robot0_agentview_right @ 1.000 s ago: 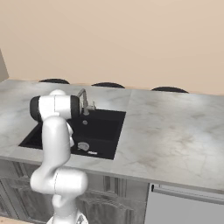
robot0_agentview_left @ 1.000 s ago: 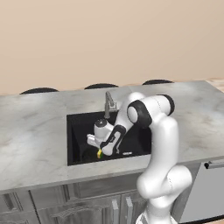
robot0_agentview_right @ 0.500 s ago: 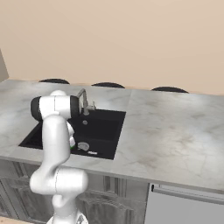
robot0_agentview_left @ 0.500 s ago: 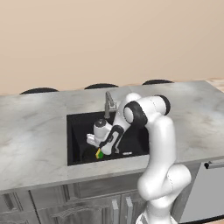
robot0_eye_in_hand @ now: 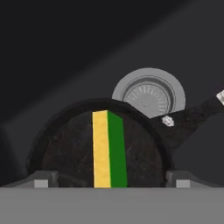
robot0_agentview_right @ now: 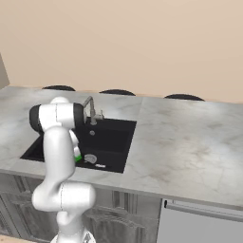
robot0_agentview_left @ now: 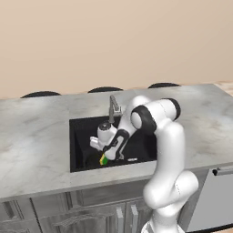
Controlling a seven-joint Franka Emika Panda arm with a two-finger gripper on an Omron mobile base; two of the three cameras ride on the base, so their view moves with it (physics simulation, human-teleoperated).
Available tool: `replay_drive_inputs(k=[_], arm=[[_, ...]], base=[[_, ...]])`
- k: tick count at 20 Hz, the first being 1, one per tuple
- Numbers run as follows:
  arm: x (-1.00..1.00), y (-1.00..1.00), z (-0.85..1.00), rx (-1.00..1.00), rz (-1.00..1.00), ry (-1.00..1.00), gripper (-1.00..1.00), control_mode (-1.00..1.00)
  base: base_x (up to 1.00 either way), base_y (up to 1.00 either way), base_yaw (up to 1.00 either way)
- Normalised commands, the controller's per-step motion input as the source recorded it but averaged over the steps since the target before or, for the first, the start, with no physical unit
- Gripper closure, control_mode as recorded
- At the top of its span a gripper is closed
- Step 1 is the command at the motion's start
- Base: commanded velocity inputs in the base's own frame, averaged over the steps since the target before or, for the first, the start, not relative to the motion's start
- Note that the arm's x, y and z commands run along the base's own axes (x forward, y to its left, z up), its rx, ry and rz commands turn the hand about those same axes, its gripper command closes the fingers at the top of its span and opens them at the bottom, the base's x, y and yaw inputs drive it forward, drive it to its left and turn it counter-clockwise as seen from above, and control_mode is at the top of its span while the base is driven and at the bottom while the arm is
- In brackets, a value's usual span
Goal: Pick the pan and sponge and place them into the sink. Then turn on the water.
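The white arm reaches down from the counter (robot0_agentview_left: pixel 36 136) edge into the black sink (robot0_agentview_left: pixel 82 136), with the gripper (robot0_eye_in_hand: pixel 109 178) low inside the basin. In the hand view the 2 finger tips (robot0_eye_in_hand: pixel 41 179) stand far apart at the left and right of the picture, so the jaws are spread wide and clamp nothing.

Between and just beyond the tips lies the sponge (robot0_eye_in_hand: pixel 109 148), a block showing a yellow strip beside a green strip. It rests inside the round black pan (robot0_eye_in_hand: pixel 65 148), which sits on the floor of the sink. The pan's dark handle (robot0_eye_in_hand: pixel 197 113) runs off to the right in the hand view, passing just beside the round silver drain (robot0_eye_in_hand: pixel 148 94). The pan's rim overlaps the near edge of the drain in that view.

From the left base view the sponge (robot0_agentview_left: pixel 103 159) shows as a small green and yellow spot at the near side of the basin, right under the hand. From the right base view a green sliver of it (robot0_agentview_right: pixel 77 157) peeks out beside the arm, with the drain (robot0_agentview_right: pixel 90 158) just to its right.

The grey faucet (robot0_agentview_left: pixel 113 107) stands at the far rim of the sink.
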Motion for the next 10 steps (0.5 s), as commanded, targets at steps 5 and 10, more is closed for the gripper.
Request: replay_drive_inputs(k=[5, 10], arm=[[-0.19, 0.12, 0.99, 0.02, -0.01, 0.0, -1.0, -1.0], [-0.31, 0.1, 1.0, 0.0, -0.01, 0.01, -1.0, -1.0]], base=[[0.0, 0.0, 0.0], [0.0, 0.0, 0.0]])
